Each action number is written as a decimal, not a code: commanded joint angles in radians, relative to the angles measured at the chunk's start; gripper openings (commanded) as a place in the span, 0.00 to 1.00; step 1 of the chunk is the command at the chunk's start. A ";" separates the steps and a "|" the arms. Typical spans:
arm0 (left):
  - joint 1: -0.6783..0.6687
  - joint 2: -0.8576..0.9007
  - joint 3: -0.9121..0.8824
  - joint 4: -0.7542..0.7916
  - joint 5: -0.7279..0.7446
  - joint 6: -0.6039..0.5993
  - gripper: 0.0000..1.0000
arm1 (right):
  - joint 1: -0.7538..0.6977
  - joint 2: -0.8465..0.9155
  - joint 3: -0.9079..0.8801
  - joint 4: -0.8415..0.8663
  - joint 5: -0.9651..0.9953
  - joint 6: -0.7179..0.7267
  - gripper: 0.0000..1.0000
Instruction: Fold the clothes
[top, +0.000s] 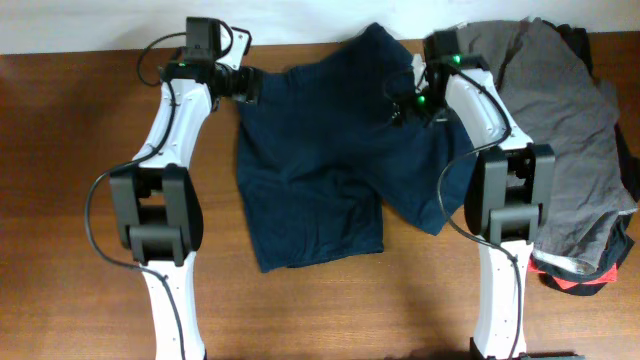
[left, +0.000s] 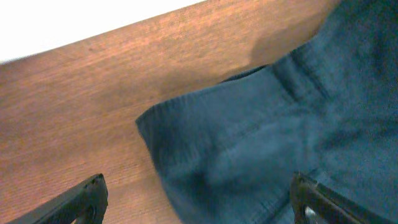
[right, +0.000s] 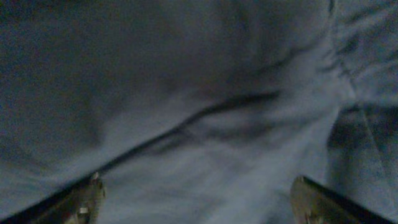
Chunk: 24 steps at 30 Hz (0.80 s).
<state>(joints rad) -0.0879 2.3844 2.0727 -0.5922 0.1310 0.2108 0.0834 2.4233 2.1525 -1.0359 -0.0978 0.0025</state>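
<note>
The dark navy-blue shorts (top: 320, 150) lie spread on the wooden table (top: 80, 120), waistband toward the far edge and two legs toward the front. My left gripper (top: 250, 86) is open over the shorts' far left corner; the left wrist view shows that corner (left: 249, 143) between its fingers (left: 199, 199). My right gripper (top: 405, 105) is open over the shorts' far right part; the right wrist view shows wrinkled navy fabric (right: 186, 112) filling the space between its fingers (right: 196, 199).
A grey garment (top: 570, 120) lies at the right of the table, partly under my right arm. A red-and-black item (top: 580, 280) sticks out below it. The table's far edge meets a white wall (top: 80, 20).
</note>
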 joint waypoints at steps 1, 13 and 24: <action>0.005 0.063 0.003 0.053 0.011 0.031 0.93 | 0.058 -0.016 0.203 -0.128 -0.033 -0.003 0.99; 0.011 0.124 0.004 0.079 -0.016 0.015 0.01 | 0.119 -0.015 0.405 -0.341 -0.025 0.059 0.92; 0.147 0.035 0.006 -0.350 -0.296 -0.269 0.01 | 0.105 -0.014 0.396 -0.420 -0.021 0.085 0.90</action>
<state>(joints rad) -0.0196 2.4634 2.0796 -0.8581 -0.0654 0.0433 0.1921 2.4229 2.5397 -1.4471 -0.1253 0.0574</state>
